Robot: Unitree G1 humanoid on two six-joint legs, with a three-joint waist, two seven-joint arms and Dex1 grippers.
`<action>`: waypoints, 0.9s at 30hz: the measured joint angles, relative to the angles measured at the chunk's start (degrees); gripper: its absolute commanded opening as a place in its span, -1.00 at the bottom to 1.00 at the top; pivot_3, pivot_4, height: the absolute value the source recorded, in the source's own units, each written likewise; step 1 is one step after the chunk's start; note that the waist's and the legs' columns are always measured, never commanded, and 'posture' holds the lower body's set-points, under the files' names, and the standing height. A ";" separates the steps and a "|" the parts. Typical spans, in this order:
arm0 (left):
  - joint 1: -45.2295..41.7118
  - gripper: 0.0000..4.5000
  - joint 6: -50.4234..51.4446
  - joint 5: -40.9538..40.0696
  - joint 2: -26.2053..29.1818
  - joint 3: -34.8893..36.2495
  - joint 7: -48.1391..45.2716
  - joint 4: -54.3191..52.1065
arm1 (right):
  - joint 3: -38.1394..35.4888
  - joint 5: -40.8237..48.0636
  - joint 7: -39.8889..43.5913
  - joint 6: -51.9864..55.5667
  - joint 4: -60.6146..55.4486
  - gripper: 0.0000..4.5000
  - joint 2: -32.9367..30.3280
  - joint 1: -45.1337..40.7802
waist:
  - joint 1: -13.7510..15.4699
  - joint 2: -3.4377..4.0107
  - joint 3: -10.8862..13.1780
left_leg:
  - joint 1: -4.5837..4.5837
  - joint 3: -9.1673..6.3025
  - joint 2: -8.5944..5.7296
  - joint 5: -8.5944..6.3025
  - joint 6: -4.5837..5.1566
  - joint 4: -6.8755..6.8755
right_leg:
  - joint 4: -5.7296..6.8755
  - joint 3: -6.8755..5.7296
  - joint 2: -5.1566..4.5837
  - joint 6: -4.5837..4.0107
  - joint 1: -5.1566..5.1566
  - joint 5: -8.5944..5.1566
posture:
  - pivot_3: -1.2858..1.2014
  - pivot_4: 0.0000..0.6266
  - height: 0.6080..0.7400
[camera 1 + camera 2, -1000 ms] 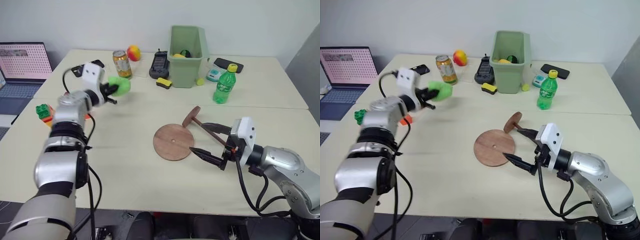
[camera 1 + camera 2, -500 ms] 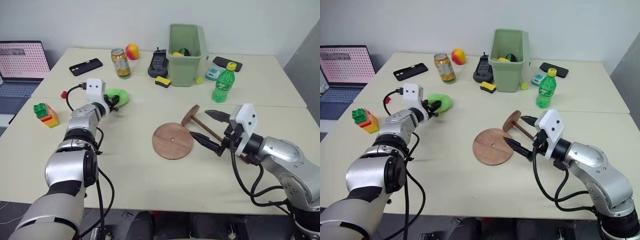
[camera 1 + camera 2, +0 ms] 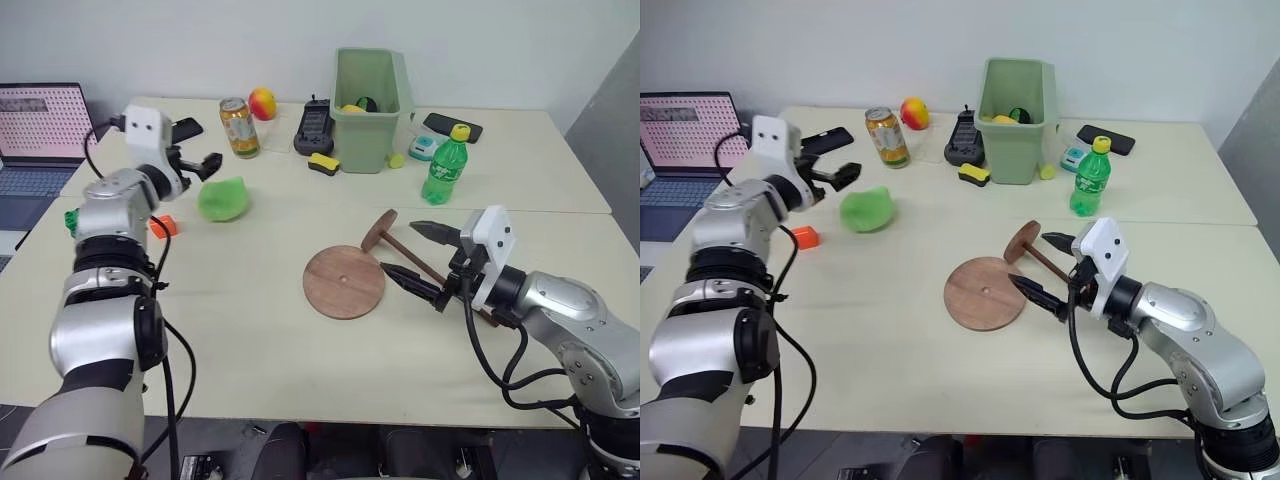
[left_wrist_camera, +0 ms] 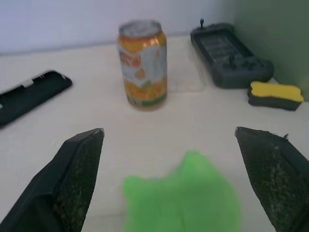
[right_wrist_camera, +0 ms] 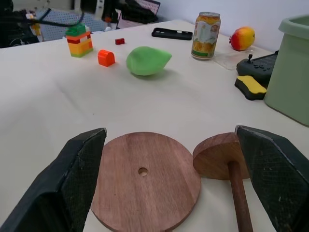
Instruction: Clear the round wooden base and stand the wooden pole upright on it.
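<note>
Lying below the right gripper's [image 3: 418, 258] parted jaws, the wooden pole [image 3: 420, 264] rests flat, disc end beside the round wooden base [image 3: 344, 282]; left gripper [image 3: 836, 165] spread, empty.

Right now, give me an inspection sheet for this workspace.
Surface: cream table, two tops butted together.
Job's things: round wooden base lies bare; wooden pole lies flat beside it, its disc end near the base's rim.
Clutter: green soft object, soda can, green bin, green bottle, yellow sponge, black phone, orange block.
Grippers: left gripper open above the green object; right gripper open, held well above the pole.
Cables: black leads along both arms.
Surroundings: laptop, white wall.
</note>
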 measured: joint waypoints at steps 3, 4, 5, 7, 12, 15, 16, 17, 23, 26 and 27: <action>5.01 0.99 5.41 -0.26 1.97 -0.82 -3.50 -9.16 | -0.32 0.11 0.82 0.74 3.28 1.00 -0.57 -3.78 | -0.22 0.00 0.00 | 0.00 0.00 0.01 0.08 -0.13 0.02 | 0.05 -0.01 0.02 0.00 0.00 0.00 | 0.03 -0.52 1.00; 7.21 0.99 7.79 -1.75 3.06 -1.08 -5.97 -13.77 | 0.05 0.06 1.19 1.34 4.79 1.00 -0.97 -5.51 | -0.32 0.00 0.01 | -0.02 0.01 0.05 0.08 -0.14 0.03 | 0.05 0.01 0.01 0.00 0.00 0.00 | 0.03 -0.52 1.00; 9.87 0.99 10.16 -3.63 4.25 -1.92 -9.55 -19.61 | 0.35 -0.09 1.88 2.17 6.99 1.00 -2.11 -7.68 | -0.49 0.00 0.01 | -0.01 0.05 0.06 0.09 -0.15 0.02 | 0.05 0.04 0.01 0.00 0.00 0.00 | 0.03 -0.52 1.00; 13.82 0.99 14.37 -7.26 6.52 -3.26 -16.16 -30.33 | 0.74 -1.08 3.01 3.71 11.24 1.00 -4.11 -10.80 | -0.16 -0.01 0.00 | -0.03 0.05 0.12 0.09 -0.15 0.01 | -0.04 0.08 -0.01 -0.02 -0.01 0.00 | 0.03 -0.52 1.00; 28.72 0.99 24.38 -20.62 13.60 -6.94 -32.06 -58.88 | 6.59 -3.89 9.35 12.16 26.72 1.00 -10.04 -22.74 | -0.85 0.09 0.04 | 0.00 0.09 0.15 0.02 -0.04 -0.02 | -0.03 0.16 -0.08 -0.02 0.00 -0.01 | 0.03 -0.52 1.00; 30.14 0.99 27.99 -25.53 13.82 -7.34 -34.01 -66.22 | 10.92 -3.84 13.97 15.68 29.59 1.00 -10.70 -26.85 | -0.78 0.09 0.04 | -0.01 0.02 0.20 -0.06 0.11 -0.02 | 0.01 0.10 0.00 -0.03 0.03 -0.01 | 0.03 -0.52 1.00; 30.20 0.99 28.49 -26.27 14.20 -7.40 -34.48 -67.66 | 13.22 -4.07 15.46 18.02 32.64 1.00 -10.13 -29.51 | -0.84 0.09 0.05 | 0.02 0.06 0.16 -0.06 0.11 -0.02 | 0.03 0.10 0.05 -0.04 0.04 -0.01 | 0.03 -0.52 1.00; 30.07 0.99 28.56 -26.56 14.11 -7.90 -34.66 -68.68 | 14.68 -4.59 16.13 19.58 35.05 1.00 -9.58 -31.50 | -0.95 0.09 0.05 | 0.06 0.10 0.10 -0.05 0.11 -0.03 | 0.08 0.10 0.05 -0.04 0.03 -0.01 | 0.03 -0.52 1.00; 28.07 0.99 27.27 -27.02 10.81 -11.61 -33.20 -70.91 | 23.92 -8.73 23.44 23.15 49.90 1.00 -3.68 -43.88 | -1.13 0.10 0.05 | 0.02 0.10 0.15 -0.06 0.13 -0.02 | 0.00 0.09 0.04 -0.04 -0.01 -0.01 | 0.03 -0.52 1.00; 27.71 0.99 27.04 -26.56 10.10 -11.64 -31.31 -70.89 | 25.71 -10.64 24.84 23.25 55.21 1.00 -1.10 -46.81 | -1.12 0.11 0.05 | 0.00 0.09 0.17 -0.06 0.13 -0.03 | -0.02 0.09 0.02 -0.04 -0.03 -0.01 | 0.03 -0.52 1.00; 27.71 0.99 26.87 -26.25 9.79 -11.73 -30.62 -70.91 | 26.61 -11.72 25.58 23.02 57.79 1.00 0.00 -48.11 | -1.11 0.10 0.05 | 0.00 0.09 0.16 -0.06 0.13 -0.02 | -0.01 0.09 0.01 -0.04 -0.03 -0.01 | 0.03 -0.52 1.00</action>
